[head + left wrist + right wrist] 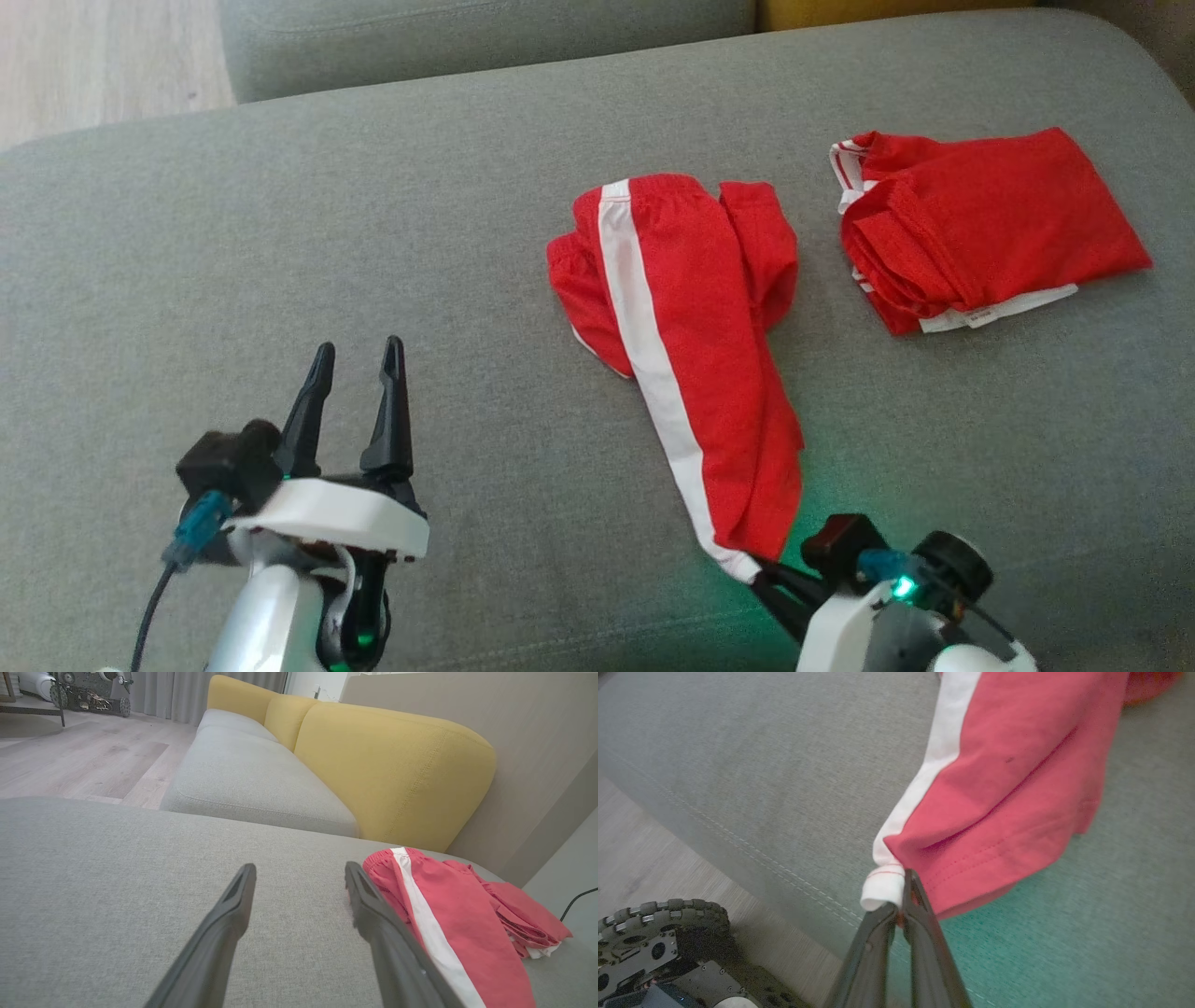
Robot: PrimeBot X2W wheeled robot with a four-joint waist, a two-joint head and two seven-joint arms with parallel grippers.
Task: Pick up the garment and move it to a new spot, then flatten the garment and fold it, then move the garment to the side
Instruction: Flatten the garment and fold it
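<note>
The right gripper [903, 891], jaws fully closed, pinches the white-striped hem corner of the red garment [709, 355] near the front edge of the grey sofa cushion [327, 233]. The left gripper [358, 350] hovers wide open and empty over bare cushion to its left. The garment lies lengthwise, waistband far, hem near, slanting toward the right gripper. Folded red clothing [990, 224] sits apart on its right.

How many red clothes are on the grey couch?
2. The striped garment lies in the middle of the couch; the folded garment sits to its right. More could hide outside the pictures.
</note>
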